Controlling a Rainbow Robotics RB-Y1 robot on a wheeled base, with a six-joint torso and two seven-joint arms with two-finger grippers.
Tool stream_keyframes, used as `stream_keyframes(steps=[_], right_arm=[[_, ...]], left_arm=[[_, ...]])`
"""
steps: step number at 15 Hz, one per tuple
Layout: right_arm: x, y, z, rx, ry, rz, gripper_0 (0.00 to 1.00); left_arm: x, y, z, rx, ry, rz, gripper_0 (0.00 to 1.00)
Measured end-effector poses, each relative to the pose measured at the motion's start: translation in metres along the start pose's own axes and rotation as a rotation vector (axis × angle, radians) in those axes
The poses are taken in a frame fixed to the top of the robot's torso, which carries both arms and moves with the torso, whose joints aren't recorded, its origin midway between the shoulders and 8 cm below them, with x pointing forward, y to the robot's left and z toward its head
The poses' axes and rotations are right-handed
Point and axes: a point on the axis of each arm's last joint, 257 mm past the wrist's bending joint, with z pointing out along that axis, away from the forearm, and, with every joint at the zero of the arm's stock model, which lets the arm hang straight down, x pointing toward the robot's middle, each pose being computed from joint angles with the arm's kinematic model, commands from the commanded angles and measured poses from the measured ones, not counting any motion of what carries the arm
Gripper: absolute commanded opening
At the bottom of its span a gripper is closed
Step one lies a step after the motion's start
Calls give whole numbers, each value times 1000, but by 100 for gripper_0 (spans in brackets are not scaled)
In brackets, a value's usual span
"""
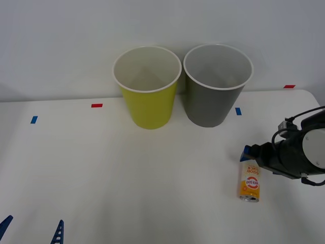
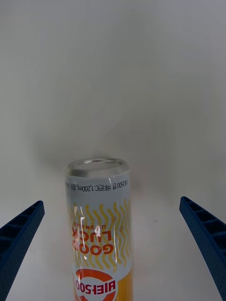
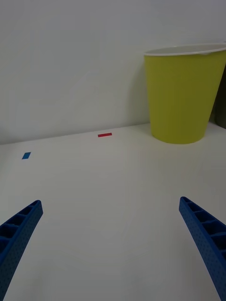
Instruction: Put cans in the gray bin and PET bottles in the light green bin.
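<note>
Blue fingers (image 2: 19, 230) of the right tool (image 2: 113, 244) spread around the can (image 2: 98, 225); next, pinch and carry to the gray bin (image 1: 213, 96).

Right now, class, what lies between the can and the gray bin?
Only bare white table, as the front view shows. The can lies by the right claw, well short of the gray bin.

I see one slim can (image 1: 250, 181) lying on its side on the table's right part, white upper body, orange lower, round red-and-white logo, a silver end facing me. At the far edge two tapered, white-rimmed bins stand upright, just beside each other: the light green bin (image 1: 148, 104) left, the gray bin (image 1: 209, 104) right, well apart from the can.
</note>
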Motion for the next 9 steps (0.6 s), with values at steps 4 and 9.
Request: stream_keyframes(steps=[4, 9], right_arm=[[8, 13, 8, 9, 19, -29, 100], [12, 10, 18, 37, 45, -43, 100]], left_arm=[[0, 0, 0, 0, 0, 0, 100], [0, 0, 0, 0, 0, 0, 100]])
